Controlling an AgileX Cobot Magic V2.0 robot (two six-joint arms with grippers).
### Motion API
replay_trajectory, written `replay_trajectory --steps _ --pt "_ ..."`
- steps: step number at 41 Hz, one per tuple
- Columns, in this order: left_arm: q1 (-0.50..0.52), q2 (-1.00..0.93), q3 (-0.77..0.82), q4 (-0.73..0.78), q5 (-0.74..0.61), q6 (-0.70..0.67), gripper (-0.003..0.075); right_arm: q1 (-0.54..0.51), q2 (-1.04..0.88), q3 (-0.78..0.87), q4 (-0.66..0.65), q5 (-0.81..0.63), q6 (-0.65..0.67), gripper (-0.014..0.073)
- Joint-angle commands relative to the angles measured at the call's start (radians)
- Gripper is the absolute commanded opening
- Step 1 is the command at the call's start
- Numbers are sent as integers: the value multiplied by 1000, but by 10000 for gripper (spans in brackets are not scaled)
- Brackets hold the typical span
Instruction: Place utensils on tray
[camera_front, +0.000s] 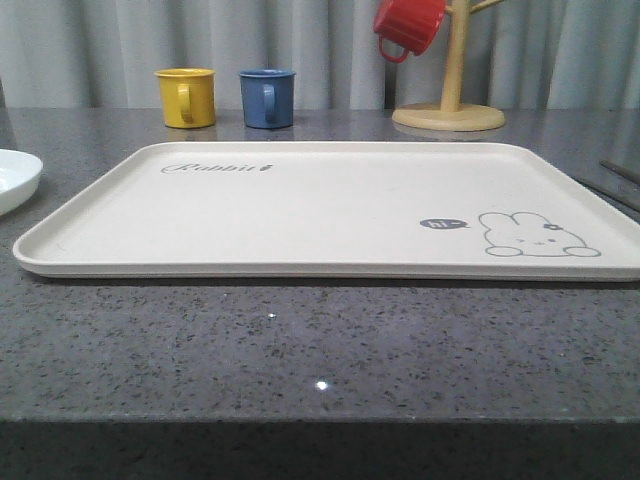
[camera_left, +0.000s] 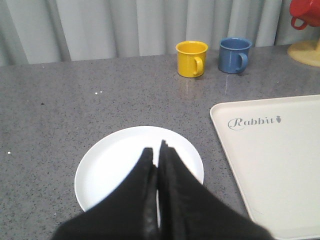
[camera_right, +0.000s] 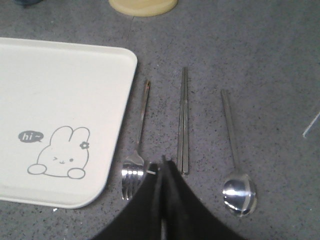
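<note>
The cream tray (camera_front: 320, 205) with its "Rabbit" script and rabbit drawing lies bare in the middle of the grey counter; its corner shows as tray (camera_right: 55, 110) and tray (camera_left: 280, 165) in the wrist views. Beside the tray's right edge lie a fork (camera_right: 136, 145), a pair of chopsticks (camera_right: 183, 120) and a spoon (camera_right: 236, 160), parallel on the counter. My right gripper (camera_right: 162, 162) hangs shut and empty between the fork head and the chopsticks' end. A white plate (camera_left: 120, 165) sits left of the tray, under my shut, empty left gripper (camera_left: 156, 150).
A yellow mug (camera_front: 186, 97) and a blue mug (camera_front: 267, 97) stand behind the tray. A wooden mug tree (camera_front: 450, 100) at the back right carries a red mug (camera_front: 408, 25). The plate's rim (camera_front: 18, 178) shows at the left edge of the front view.
</note>
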Motion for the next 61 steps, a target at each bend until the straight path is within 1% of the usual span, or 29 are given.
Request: replay_trajectory --steps 1,8,9,12,13,14,15,17,18,19,21,22,23,28,35,38,41,46,48,55,61 --pt "-7 40 -30 -10 -71 -10 -20 -7 35 -26 4 -51 1 -67" --pt "-7 67 -30 -10 -69 -10 -19 -7 54 -21 3 -44 1 -53" --pt "-7 70 -30 -10 -70 -10 -19 -7 55 -21 1 -44 0 -38" --pt "-7 81 -30 -8 -70 -10 6 -7 55 -21 -1 -44 0 57" --pt "-7 85 -30 -6 -68 -10 43 -7 55 -21 -1 -44 0 126" --pt "-7 90 -30 -6 -68 -10 71 -7 55 -21 -1 -44 0 171" --pt "-7 96 -30 -6 -68 -10 118 -7 55 -21 -1 -44 0 234" --pt "-7 102 -30 -6 -68 -10 198 -7 55 -21 -1 -44 0 319" --pt "-7 108 -30 -6 -68 -10 257 -7 55 -21 -1 -44 0 367" --pt "-7 110 -30 -6 -68 -10 301 -7 55 -21 -1 -45 0 397" --pt "-7 123 -30 0 -68 -10 426 -7 55 -21 -1 -45 0 454" --pt "-7 130 -30 0 -66 -10 465 -7 55 -21 -1 -45 0 459" --pt "-7 137 -30 0 -62 -10 483 -7 55 -21 0 -45 0 456" --pt "-7 224 -59 13 25 -6 482 -7 55 -21 0 -45 0 456" --pt "-7 422 -157 38 236 -6 481 -7 55 -21 0 -45 0 456" --pt "-1 489 -184 38 249 -6 481 -7 55 -21 0 -45 0 456" --pt "34 544 -215 38 249 -6 481 -7 55 -21 0 -45 0 456" --pt "160 616 -270 -12 243 8 481 -7 55 -21 0 -45 0 456" --pt "212 639 -285 -61 243 47 481 -7 55 -21 0 -45 0 456" --pt "417 740 -318 -336 241 244 481 -7 55 -21 0 -45 0 456" --pt "534 825 -318 -477 235 334 481 -7 55 -21 0 -45 0 456"
